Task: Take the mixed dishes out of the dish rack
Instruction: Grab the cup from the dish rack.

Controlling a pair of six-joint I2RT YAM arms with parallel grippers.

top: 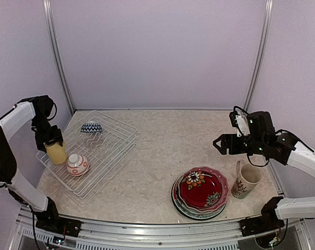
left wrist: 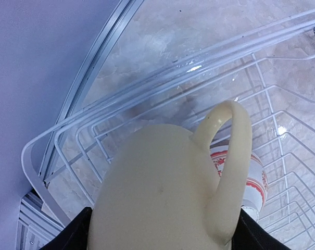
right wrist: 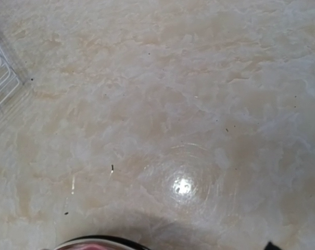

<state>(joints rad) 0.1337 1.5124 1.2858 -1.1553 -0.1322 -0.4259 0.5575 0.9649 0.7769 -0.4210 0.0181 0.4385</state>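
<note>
Our left end effector is clenched on the yellow mug at the dish rack's near-left corner. Its handle points toward the red-patterned bowl just beside it, so we judge the lift should go straight up. Farther off, our right end effector hangs released over the desk.

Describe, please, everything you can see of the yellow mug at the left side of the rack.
The yellow mug is plain pale yellow and glossy like glazed ceramic, with one rounded loop handle. It is at the near left corner of the dish rack, beside a small red-patterned bowl. The left gripper grips its body from above, with a black finger on each side. Whether it rests on the wires cannot be told.
</note>
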